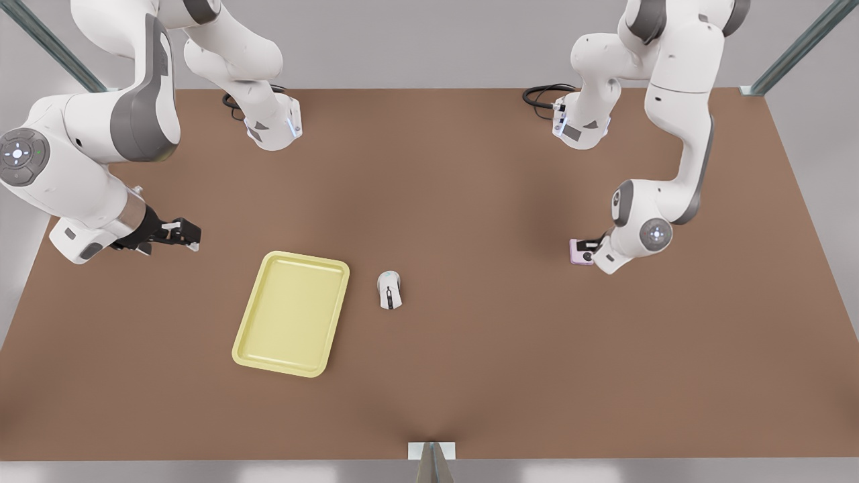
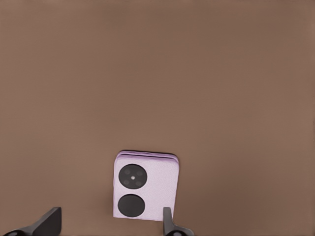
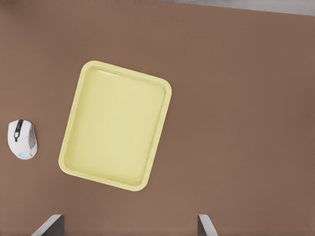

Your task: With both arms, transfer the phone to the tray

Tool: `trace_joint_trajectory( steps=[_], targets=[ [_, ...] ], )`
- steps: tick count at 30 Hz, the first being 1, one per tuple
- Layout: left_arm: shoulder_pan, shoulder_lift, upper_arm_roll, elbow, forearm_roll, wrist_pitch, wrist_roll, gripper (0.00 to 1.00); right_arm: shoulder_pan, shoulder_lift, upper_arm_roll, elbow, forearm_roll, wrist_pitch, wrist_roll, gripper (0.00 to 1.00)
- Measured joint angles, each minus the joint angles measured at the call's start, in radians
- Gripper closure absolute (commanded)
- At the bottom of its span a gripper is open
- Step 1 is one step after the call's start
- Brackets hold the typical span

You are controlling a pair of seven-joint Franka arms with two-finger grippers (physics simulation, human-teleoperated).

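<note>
Two white jointed arms, grey joint sections, round grey caps with pale blue lights. White bases, black cables coiled beside each. Small black grippers, pale-tipped jaws: left gripper (image 1: 585, 251), right gripper (image 1: 191, 234).

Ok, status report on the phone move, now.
Left tool open, low over the phone on the table. Right tool open, waiting beside the tray. Mouse sits between phone and tray.
</note>
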Motion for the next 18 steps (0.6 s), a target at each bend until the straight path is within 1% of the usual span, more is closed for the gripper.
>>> trace_joint_trajectory(
  steps=[5, 18],
  targets=[
    [-0.022, 0.021, -0.005, -0.002, -0.008, 0.054, 0.019, 0.00, 0.002, 0.001, 0.000, 0.000, 0.000, 0.002, -0.001, 0.00],
    [-0.025, 0.101, -0.005, 0.000, -0.011, 0.083, 0.048, 0.00, 0.002, 0.000, 0.000, 0.000, 0.000, 0.004, -0.002, 0.00]
  ],
)
